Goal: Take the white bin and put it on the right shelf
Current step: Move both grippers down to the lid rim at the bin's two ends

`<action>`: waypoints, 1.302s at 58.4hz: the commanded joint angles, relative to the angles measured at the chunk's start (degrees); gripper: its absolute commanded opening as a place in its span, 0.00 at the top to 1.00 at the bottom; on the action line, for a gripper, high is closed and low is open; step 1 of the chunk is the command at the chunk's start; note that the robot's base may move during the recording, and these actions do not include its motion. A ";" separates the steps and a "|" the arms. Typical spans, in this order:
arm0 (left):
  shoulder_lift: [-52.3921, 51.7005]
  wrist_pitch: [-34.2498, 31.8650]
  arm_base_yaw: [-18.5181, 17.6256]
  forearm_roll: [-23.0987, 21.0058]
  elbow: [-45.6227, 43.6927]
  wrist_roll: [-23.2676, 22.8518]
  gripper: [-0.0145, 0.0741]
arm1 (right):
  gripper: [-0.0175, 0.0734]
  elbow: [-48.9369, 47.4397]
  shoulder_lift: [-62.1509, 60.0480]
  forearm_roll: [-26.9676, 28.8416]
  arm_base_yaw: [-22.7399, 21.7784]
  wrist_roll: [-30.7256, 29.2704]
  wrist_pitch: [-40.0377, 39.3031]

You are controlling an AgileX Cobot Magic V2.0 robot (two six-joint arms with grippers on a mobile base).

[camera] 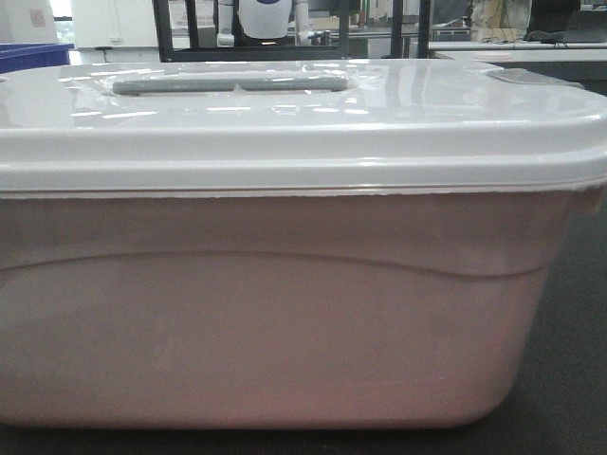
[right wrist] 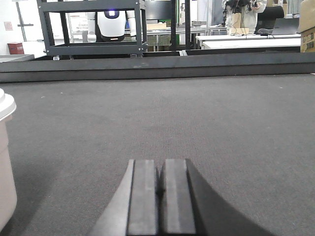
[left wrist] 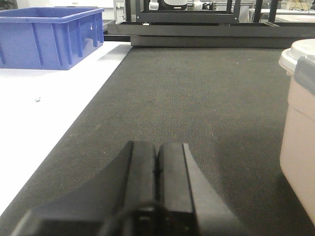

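Observation:
The white bin [camera: 285, 303] fills the front view: a pinkish translucent tub with a glossy white lid and a grey recessed handle [camera: 230, 84], standing on the dark felt table. Its corner shows at the right edge of the left wrist view [left wrist: 300, 123] and at the left edge of the right wrist view [right wrist: 6, 162]. My left gripper [left wrist: 157, 145] is shut and empty, low over the felt to the left of the bin. My right gripper [right wrist: 160, 162] is shut and empty, low over the felt to the right of the bin. The steel right shelf is out of view.
A blue open crate [left wrist: 49, 37] stands on a white surface [left wrist: 44, 113] at the far left. A black rail [right wrist: 157, 66] bounds the table's far edge. Behind it stand a black rack [right wrist: 91, 27], desks and a white robot [right wrist: 112, 24].

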 commanded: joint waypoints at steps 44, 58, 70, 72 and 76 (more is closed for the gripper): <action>-0.60 -5.24 -0.07 -0.27 0.56 -0.05 0.97 | 0.73 -0.14 -1.05 -0.16 0.00 -0.15 -5.80; -0.60 -10.62 -0.07 -1.47 0.56 -0.05 0.97 | 0.73 -0.14 -1.05 -0.16 0.00 -0.15 -8.23; 0.77 -13.11 -0.07 -1.80 -7.53 -0.05 0.97 | 0.73 -5.56 -1.05 -0.10 0.00 -0.15 -13.80; 1.41 -10.53 -0.07 -1.06 -10.88 -0.05 0.96 | 0.73 -7.59 -0.97 -0.10 0.00 -0.15 -13.16; 3.86 -4.04 -0.07 1.54 -18.53 -0.05 0.96 | 0.73 -13.47 0.01 -0.10 0.00 -0.15 -10.25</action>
